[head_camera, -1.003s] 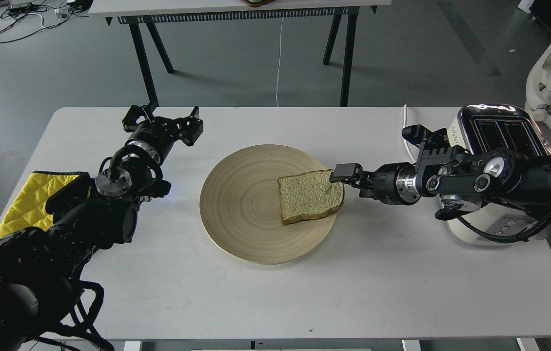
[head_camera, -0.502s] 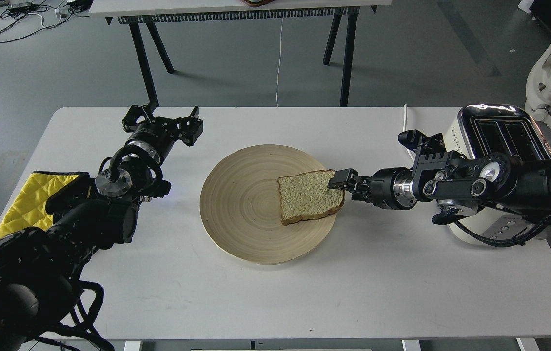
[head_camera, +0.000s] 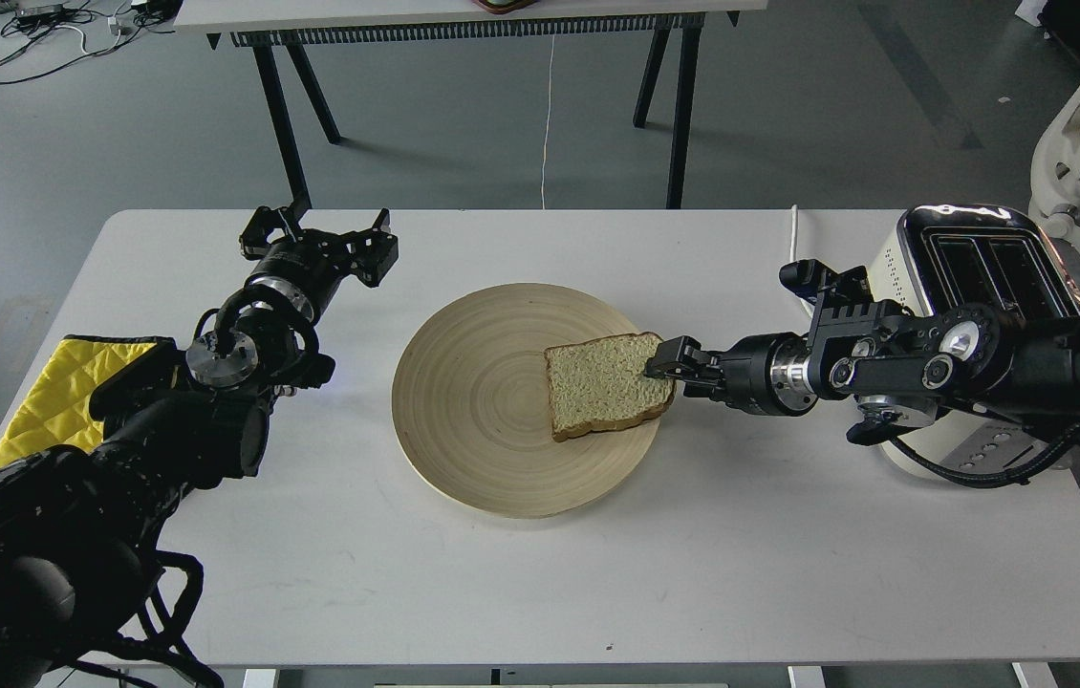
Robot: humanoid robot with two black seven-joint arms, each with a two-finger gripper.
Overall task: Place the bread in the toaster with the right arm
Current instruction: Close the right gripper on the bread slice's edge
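The bread (head_camera: 602, 382), a tan slice with a brown crust, lies flat on the right side of a round wooden plate (head_camera: 473, 411). My right gripper (head_camera: 662, 364) reaches in from the right. Its upper finger rests on the bread's right edge; the lower finger is hidden, so I cannot tell whether it is closed on the slice. The cream-white toaster (head_camera: 984, 253) with a chrome top and two black slots stands at the table's far right, behind my right arm. My left gripper (head_camera: 322, 234) is open and empty at the table's back left.
A yellow quilted cloth (head_camera: 53, 392) lies at the left edge under my left arm. The white table (head_camera: 540, 583) ends near the toaster. A white cord (head_camera: 796, 258) runs beside the toaster. A second table and a white chair stand beyond.
My right gripper has moved left and down, from just off the bread's right corner onto its right edge. The bread and the left arm have not moved.
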